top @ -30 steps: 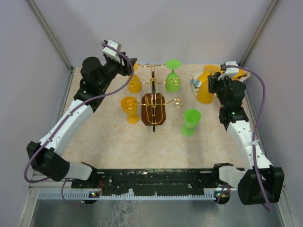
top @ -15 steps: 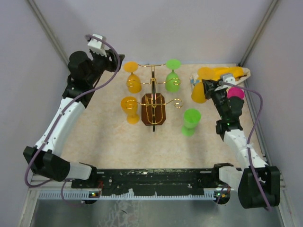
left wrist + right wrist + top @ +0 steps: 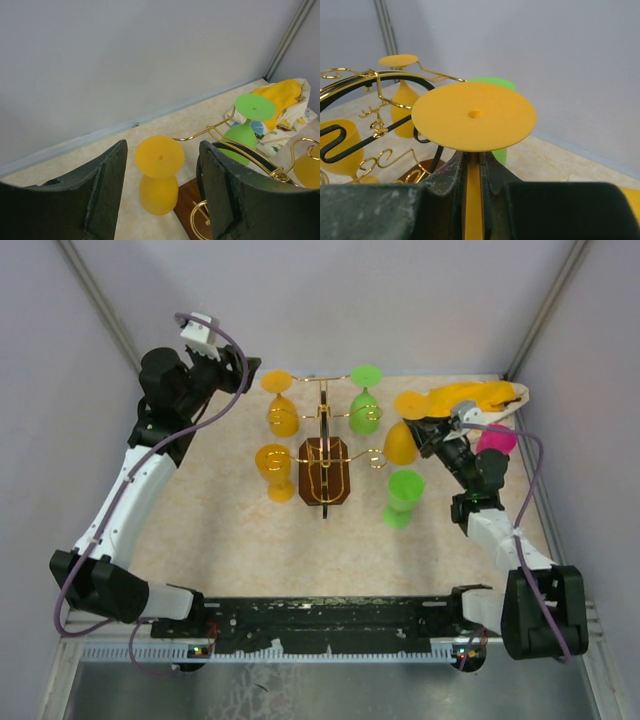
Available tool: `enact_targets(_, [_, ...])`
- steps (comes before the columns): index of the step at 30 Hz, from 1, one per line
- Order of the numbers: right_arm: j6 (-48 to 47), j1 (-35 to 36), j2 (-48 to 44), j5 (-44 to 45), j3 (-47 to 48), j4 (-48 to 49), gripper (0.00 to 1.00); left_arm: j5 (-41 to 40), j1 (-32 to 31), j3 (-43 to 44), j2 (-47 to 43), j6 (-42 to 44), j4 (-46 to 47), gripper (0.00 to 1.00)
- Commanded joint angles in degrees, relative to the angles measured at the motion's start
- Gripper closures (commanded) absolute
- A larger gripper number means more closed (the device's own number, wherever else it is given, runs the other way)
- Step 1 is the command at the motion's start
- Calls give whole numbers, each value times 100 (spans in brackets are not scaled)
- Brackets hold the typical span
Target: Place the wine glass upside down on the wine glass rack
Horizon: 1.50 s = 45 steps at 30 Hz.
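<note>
The wine glass rack point(image 3: 325, 472) stands mid-table: gold wire arms on a dark brown base. An orange glass point(image 3: 283, 412) and a green glass point(image 3: 365, 406) hang upside down on its back arms. My right gripper point(image 3: 432, 430) is shut on the stem of an orange wine glass point(image 3: 402, 438) and holds it upside down just right of the rack. In the right wrist view its foot disc point(image 3: 474, 116) sits above my shut fingers point(image 3: 452, 175), near the rack wire point(image 3: 380, 75). My left gripper point(image 3: 243, 375) is open and empty, raised at the back left, looking down on the hanging orange glass point(image 3: 159, 172).
An orange glass point(image 3: 275, 470) stands upright left of the rack. A green glass point(image 3: 404, 497) stands upright at its right front, below the held glass. A patterned cloth point(image 3: 490, 398) with an orange piece and a pink glass point(image 3: 497, 438) lies at the back right corner.
My right arm has carried the orange glass left, from over the cloth to beside the rack. My left arm has shifted a little toward the back left corner.
</note>
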Motion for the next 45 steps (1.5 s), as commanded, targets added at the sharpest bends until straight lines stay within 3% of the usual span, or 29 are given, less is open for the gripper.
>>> enact_targets(1, [250, 57, 112, -382, -5, 1028, 99, 117, 65, -11, 40, 2, 62, 34])
enact_targets(9, [-355, 495, 328, -492, 270, 490, 100, 74, 127, -11, 43, 100, 59, 34])
enact_targets(26, [94, 792, 1041, -359, 374, 1305, 100, 76, 195, -90, 7, 102, 90, 34])
enact_targets(45, [-42, 1144, 1481, 65, 572, 1319, 100, 88, 209, -55, 87, 143, 191, 34])
